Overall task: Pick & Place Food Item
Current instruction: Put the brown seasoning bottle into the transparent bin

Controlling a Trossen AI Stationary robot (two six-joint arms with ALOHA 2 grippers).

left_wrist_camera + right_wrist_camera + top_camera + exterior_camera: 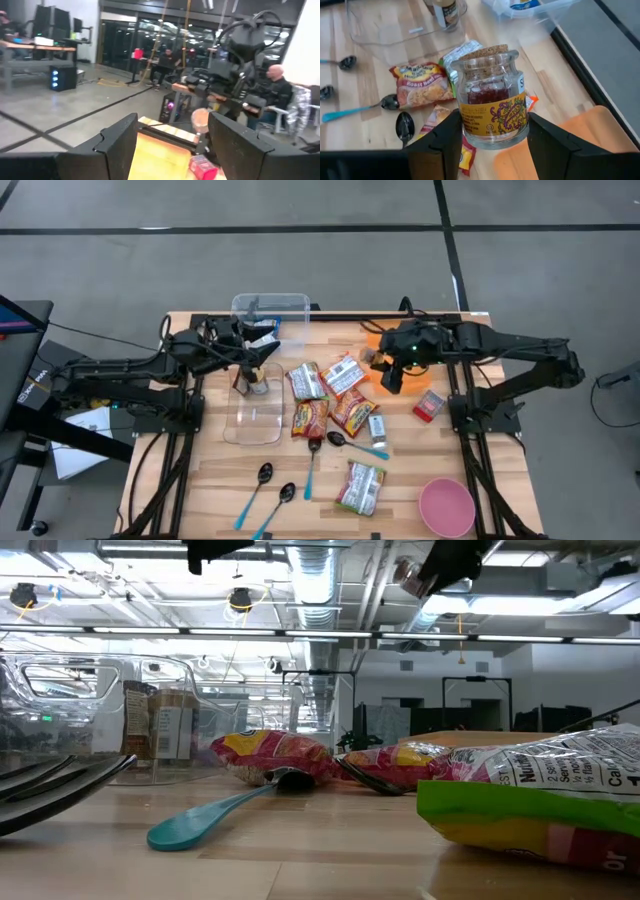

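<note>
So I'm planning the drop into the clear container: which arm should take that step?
Right, likely. The right gripper already holds the cork-stoppered jar above the table, by the orange board. The left gripper is open and empty, over the clear container, so it may have to clear off first.

High view: overhead, looking straight down on the whole counter [200, 490] and both arms. Low view: at counter level, close behind a teal spoon [215, 814] and a green packet [530, 800], facing the room. Left wrist view: looks level past its own fingers [120, 145] toward the right arm. Right wrist view: looks steeply down, close on a corked jar [492, 97]; the jar also appears in the low view.
</note>
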